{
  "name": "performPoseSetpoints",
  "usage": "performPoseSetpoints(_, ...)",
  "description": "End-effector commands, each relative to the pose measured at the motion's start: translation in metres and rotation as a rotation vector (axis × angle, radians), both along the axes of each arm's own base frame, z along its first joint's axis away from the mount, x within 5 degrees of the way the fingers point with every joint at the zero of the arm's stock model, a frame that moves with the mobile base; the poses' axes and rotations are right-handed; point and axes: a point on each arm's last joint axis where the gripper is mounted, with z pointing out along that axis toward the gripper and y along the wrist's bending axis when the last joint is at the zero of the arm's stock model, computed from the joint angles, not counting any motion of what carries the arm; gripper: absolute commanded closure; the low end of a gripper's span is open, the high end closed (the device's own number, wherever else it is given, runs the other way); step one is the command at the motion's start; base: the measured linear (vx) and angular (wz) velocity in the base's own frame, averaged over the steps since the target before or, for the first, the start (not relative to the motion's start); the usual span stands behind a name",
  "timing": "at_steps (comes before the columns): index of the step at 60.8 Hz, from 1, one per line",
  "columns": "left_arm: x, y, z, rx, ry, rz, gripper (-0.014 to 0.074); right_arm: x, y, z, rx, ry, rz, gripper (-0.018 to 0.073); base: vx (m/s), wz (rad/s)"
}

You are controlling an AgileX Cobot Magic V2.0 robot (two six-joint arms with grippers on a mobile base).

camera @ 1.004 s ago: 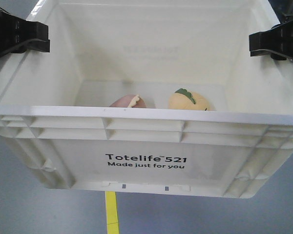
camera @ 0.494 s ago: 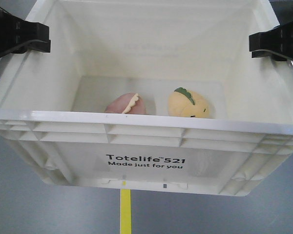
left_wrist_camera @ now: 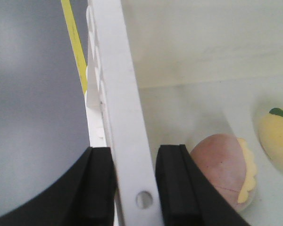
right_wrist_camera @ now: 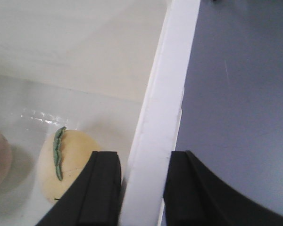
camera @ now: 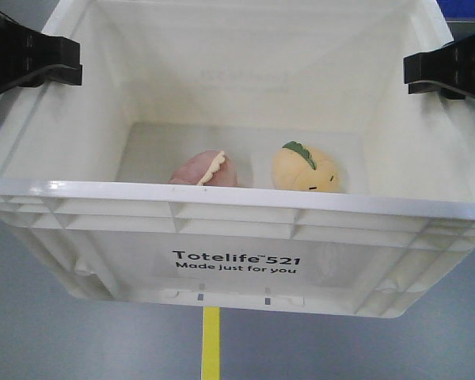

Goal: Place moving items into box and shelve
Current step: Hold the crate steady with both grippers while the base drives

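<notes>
Exterior front-facing view: at the far left, the black left gripper [camera: 59, 62] clamps the left side rim of the large white rectangular plastic crate [camera: 237, 198], which bears the black print "Totelife 521 Made just for you" on its near wall. The left wrist view shows the jaws closed down to the thickness of that rim. One black finger [left_wrist_camera: 98, 183] sits outside the wall and the other inside, both pressed against the white plastic.

On the crate's floor, left of centre, lies the pinkish-brown egg-shaped plush toy [camera: 206, 169] with its cream scalloped seam turned to the right. Just beside it, with a small gap between them, lies the yellow-orange egg-shaped plush toy [camera: 307, 169], with a green leaf on top and a tiny face on its front.

At the far right, the black right gripper [camera: 419, 70] holds the opposite side rim. The right wrist view shows its jaws likewise narrowed onto the rim, one finger on each side of the wall.

Below the crate is grey floor [camera: 63, 340] with a yellow tape stripe [camera: 210, 344] running toward the camera.
</notes>
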Motion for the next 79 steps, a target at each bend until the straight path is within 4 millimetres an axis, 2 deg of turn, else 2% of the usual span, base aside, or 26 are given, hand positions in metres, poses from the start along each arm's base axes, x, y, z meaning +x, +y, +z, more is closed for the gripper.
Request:
performPoseSetpoints(1,-0.0083,0.0011,0.0375,-0.087,-0.211,0.005,0.0603,-0.001,-0.004,0.0295,0.005,-0.204,-0.001,0.0564,0.37,0.06)
performPoseSetpoints(79,-0.0083,0.0011,0.0375,-0.087,-0.211,0.005,0.0603,-0.001,-0.004,0.0295,0.005,-0.204,-0.001,0.0564,0.4,0.08)
